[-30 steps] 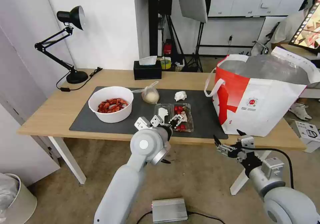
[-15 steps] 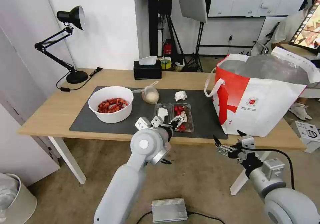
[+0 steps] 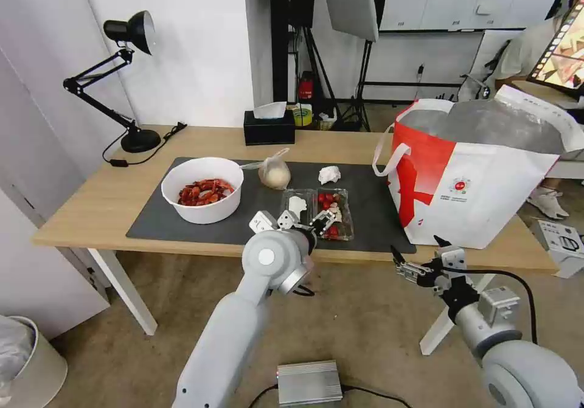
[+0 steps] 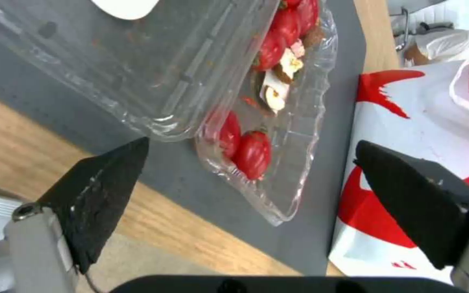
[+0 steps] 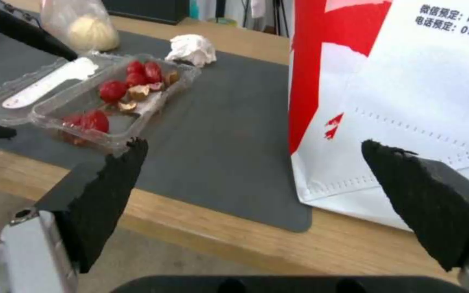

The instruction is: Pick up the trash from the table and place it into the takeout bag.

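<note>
Clear clamshell tray (image 3: 317, 212), at the mat's (image 3: 182, 228) 6 o'clock edge, is our approach target: left gripper (image 4: 250, 179) splayed and empty; next we close on its rim, right gripper (image 3: 420, 261) parked agape.

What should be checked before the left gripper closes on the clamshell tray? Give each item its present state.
1. left gripper open, fingers either side of the tray's near corner: ok.
2. clear clamshell tray flat on the dark mat, lid lying open: ok.
3. Fingers touching the tray's rim: cannot tell.
4. takeout bag upright on the table, mouth open: ok.
5. right gripper open, above table height in front of the bag, apart from the tray: ok.
6. Red scraps will stay in when lifted: cannot tell.
</note>
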Available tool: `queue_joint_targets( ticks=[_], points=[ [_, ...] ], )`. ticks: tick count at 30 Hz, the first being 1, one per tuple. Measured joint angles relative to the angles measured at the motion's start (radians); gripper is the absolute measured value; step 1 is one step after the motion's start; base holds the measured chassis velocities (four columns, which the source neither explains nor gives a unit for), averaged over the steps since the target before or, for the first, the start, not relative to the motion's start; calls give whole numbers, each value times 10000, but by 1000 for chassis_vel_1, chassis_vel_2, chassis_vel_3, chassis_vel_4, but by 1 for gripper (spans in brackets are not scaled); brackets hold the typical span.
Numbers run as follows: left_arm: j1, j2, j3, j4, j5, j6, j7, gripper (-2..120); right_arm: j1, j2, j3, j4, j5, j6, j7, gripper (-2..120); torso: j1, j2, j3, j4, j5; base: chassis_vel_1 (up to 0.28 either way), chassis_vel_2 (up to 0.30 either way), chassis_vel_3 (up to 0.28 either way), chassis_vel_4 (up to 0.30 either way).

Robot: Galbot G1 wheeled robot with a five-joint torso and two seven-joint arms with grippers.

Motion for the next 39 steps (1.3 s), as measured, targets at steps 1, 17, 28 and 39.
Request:
queue_joint_targets(
  ticks=[1,17,28,39],
  points=[
    [0,0,0,0,0,0,0,100,0,0,0,0,0,0,0,100,0,0,0,0,0,0,0,0,0],
    [-104,104,-65,170,78,-29,-53,100,133,-39,-71,-103,56,4,-8,100,0,0,0,0,0,0,0,0,0],
    [65,80,-97,37,431,-362,263,100,95,117,-92,-112,-20,12,-36,100,0,0,0,0,0,0,0,0,0],
    [287,174,-183,-414,728,-734,741,100,78,244,-150,-113,-213,23,-82,100,0,0,0,0,0,0,0,0,0]
  ],
)
